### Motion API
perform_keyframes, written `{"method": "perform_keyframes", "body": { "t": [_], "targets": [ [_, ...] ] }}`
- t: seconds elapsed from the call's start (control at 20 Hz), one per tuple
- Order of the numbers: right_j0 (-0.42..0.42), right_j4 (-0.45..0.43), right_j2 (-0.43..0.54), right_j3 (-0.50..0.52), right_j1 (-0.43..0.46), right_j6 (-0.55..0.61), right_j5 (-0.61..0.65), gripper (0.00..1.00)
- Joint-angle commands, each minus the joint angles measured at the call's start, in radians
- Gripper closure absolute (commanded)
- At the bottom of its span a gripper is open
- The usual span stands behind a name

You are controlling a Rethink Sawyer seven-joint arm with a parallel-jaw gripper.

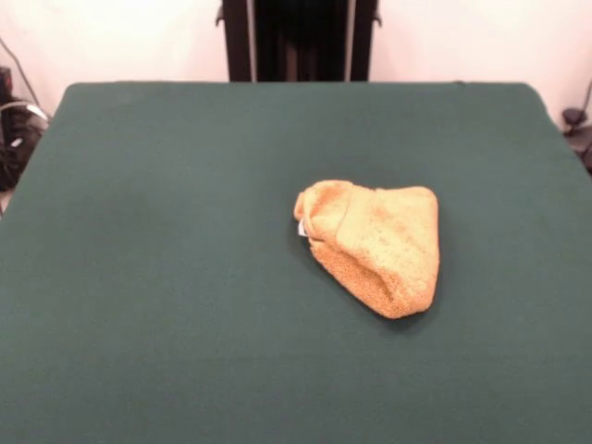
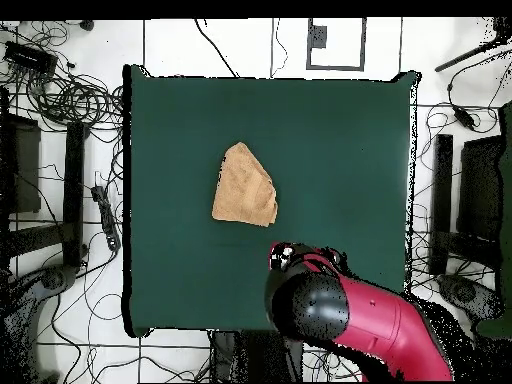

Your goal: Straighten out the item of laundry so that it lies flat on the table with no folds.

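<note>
The orange-yellow terry towel [image 1: 375,245] lies bunched in a folded, roughly triangular heap on the green worktop [image 1: 166,305], a little to one side of the worktop's middle and well clear of every edge. In the front view its broad, doubled-over end faces the pedestal [image 1: 298,40], and it narrows to a rounded tip pointing away from the pedestal. A small white label [image 1: 301,228] peeps out at one side of the broad end. Several layers are visibly rolled over one another, so nothing of it lies flat yet.

In the overhead view the red and black arm [image 2: 350,320] hangs over the worktop's edge nearest the robot base, and its wrist end [image 2: 285,257] sits just beside the towel's nearest corner [image 2: 270,215], without touching. The hand itself is hidden under the arm's bulk, and the front view shows none of it, so I cannot tell how wide it stands or whether it holds anything; the towel looks untouched.

The relation that matters: from the arm's end, the towel [image 2: 246,187] lies farther out from the base and slightly to one side, with its long axis running roughly away from the base. I judge that the nearest corner is the natural first grip, and that pulling it back toward the base would start opening the folds.
</note>
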Motion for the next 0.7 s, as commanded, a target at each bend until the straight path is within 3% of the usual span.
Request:
{"method": "perform_keyframes", "body": {
  "t": [0.05, 0.7],
  "targets": [
    [-0.006, -0.009, 0.109, 0.04, 0.074, 0.06, -0.079, 0.0],
    [0.007, -0.044, 0.087, 0.029, 0.161, 0.083, -0.17, 0.0]
  ]
}}
